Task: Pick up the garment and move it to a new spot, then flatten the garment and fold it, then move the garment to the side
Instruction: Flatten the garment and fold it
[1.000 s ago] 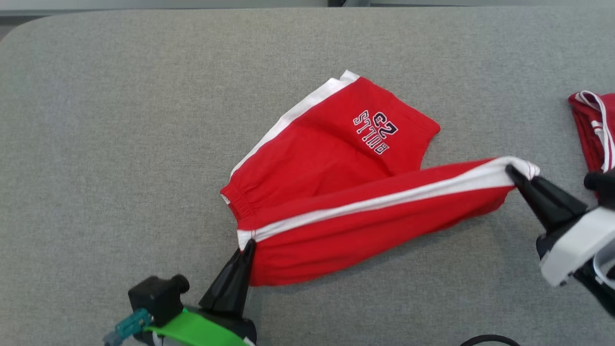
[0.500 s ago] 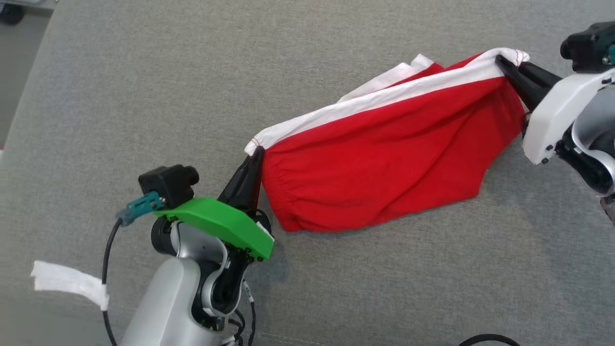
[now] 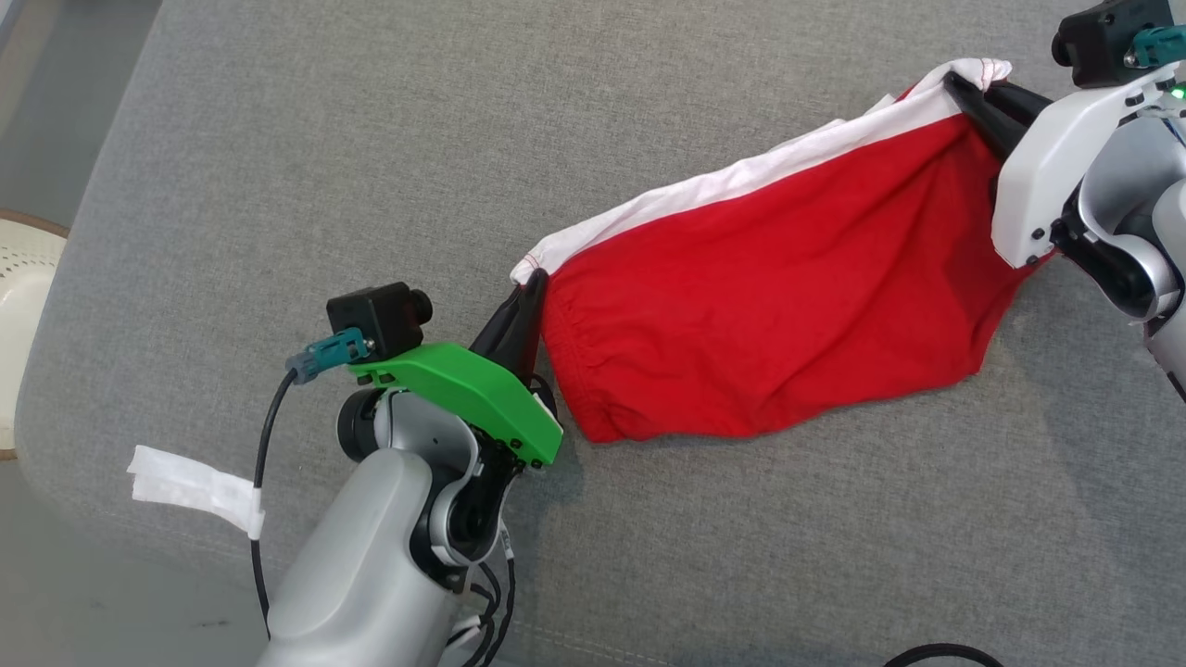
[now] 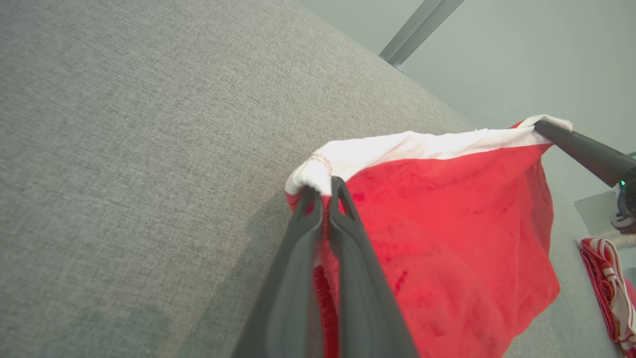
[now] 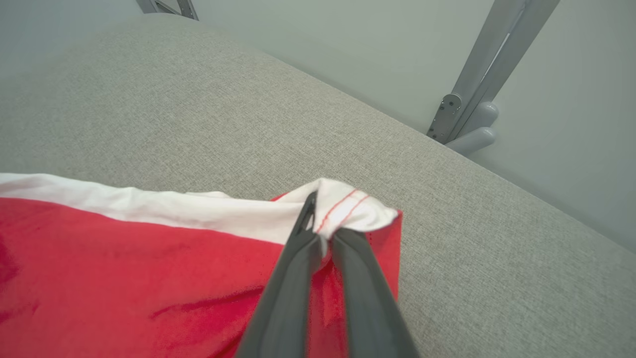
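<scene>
Head view, garment (image 3: 769, 306) now lifted, stretched; hem (image 3: 704, 432) perhaps touching table (image 3: 278, 185)

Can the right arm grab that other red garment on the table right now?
Probably not yet: the right gripper is shut on a corner of the shorts. The other garment lies uncovered, but the gripper would need to let go first.

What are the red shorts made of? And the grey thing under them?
Red shorts: soft knit cloth, likely cotton or a blend, matte; it sags and wrinkles. Grey surface: woven fabric cover, matte, with a fine flecked weave; what lies beneath is hidden.
</scene>
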Robot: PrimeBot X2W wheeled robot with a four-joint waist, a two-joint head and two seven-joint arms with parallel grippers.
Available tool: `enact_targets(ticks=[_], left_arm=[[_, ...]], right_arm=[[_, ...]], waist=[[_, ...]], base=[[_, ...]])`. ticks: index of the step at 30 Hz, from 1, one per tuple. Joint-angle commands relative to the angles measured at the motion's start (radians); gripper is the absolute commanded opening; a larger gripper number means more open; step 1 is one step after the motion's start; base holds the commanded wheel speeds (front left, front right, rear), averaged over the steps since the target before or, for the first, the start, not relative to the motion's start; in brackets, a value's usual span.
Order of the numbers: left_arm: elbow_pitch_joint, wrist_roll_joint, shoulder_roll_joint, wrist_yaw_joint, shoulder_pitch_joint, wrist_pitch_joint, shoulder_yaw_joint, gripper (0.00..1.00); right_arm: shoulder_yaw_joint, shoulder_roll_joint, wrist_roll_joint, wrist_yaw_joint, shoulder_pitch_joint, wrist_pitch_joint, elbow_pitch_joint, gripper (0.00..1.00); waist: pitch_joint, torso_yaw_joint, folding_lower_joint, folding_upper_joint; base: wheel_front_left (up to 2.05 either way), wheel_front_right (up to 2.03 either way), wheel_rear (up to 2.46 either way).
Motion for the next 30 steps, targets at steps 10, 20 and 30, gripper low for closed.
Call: enact_targets(ticks=[10, 20, 30], left_arm=[[0.027, 0.025, 0.040, 0.028, 0.024, -0.051, -0.008, 1.00], [-0.187, 0.194, 0.199, 0.132, 0.203, -0.132, -0.048, 1.00], [-0.238, 0.269, 0.217, 0.193, 0.254, -0.234, -0.045, 1.00]], right_arm=[[0.051, -0.009, 0.051, -0.002, -0.037, -0.101, 0.026, 1.00], [-0.018, -0.052, 0.118, -0.001, 0.069, 0.023, 0.049, 1.00], [-0.035, -0.055, 0.179, -0.001, 0.106, 0.144, 0.049, 1.00]], waist=[[-0.051, -0.045, 0.0000, 0.0000], [-0.052, -0.067, 0.0000, 0.0000], [-0.002, -0.002, 0.0000, 0.0000]], base=[[0.00, 0.00, 0.00], [0.00, 0.00, 0.00], [0.00, 0.00, 0.00]])
